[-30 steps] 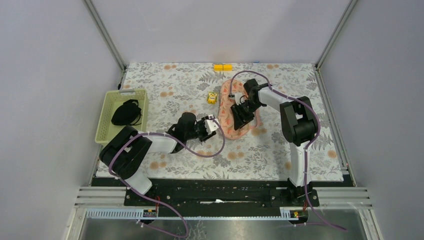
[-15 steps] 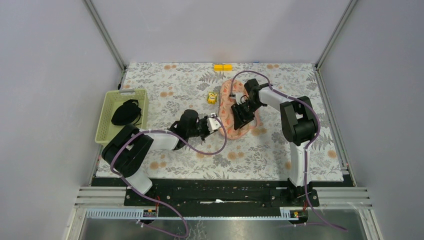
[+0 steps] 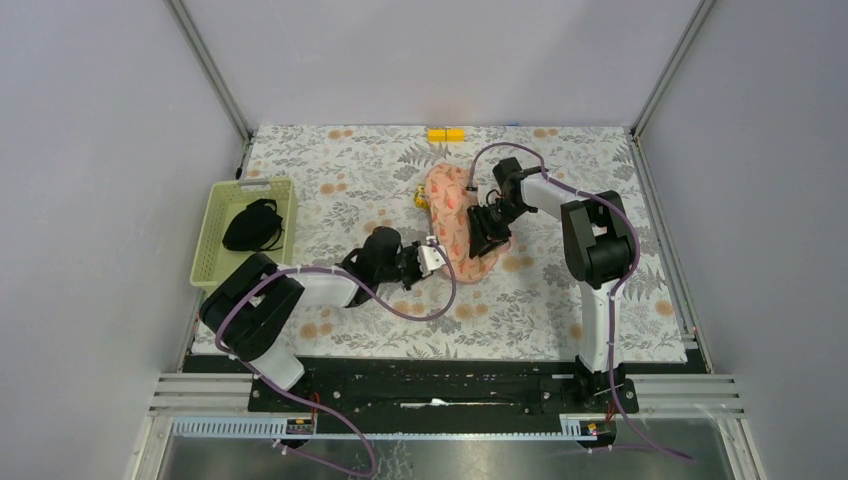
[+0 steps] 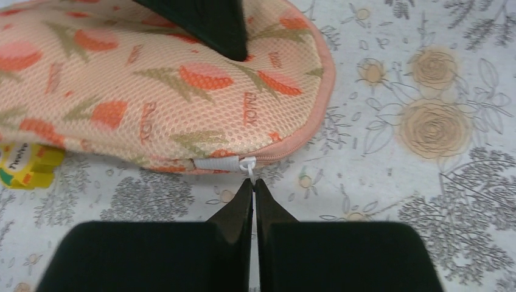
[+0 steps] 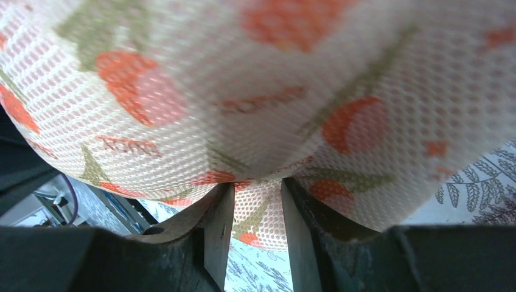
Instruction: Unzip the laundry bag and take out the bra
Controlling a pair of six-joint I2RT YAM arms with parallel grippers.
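I am pinching the white zip pull [image 4: 247, 165] with my left tool [image 4: 252, 187], pressed tight, ready for tugging. My right tool [image 5: 255, 201] is gripping a fold of the laundry bag [image 4: 152, 91] in the middle of the bench [image 4: 426, 182], so it won't slide. The bra is lying in the basket.

The laundry bag [image 4: 152, 91] is matt honeycomb mesh cloth, slightly rough, edged with smoother pink cloth piping. Its zip pull [image 4: 246, 164], at lower centre, looks like white plastic. The left gripper [image 4: 253, 182] is matt black plastic. The table cover [image 3: 330, 170] is a flat, matt printed sheet. At left, the basket [image 3: 210, 250] is pale green perforated plastic and holds a black cloth garment [image 3: 252, 225]. The rails [image 3: 690, 392] along the bottom are ribbed bare metal.
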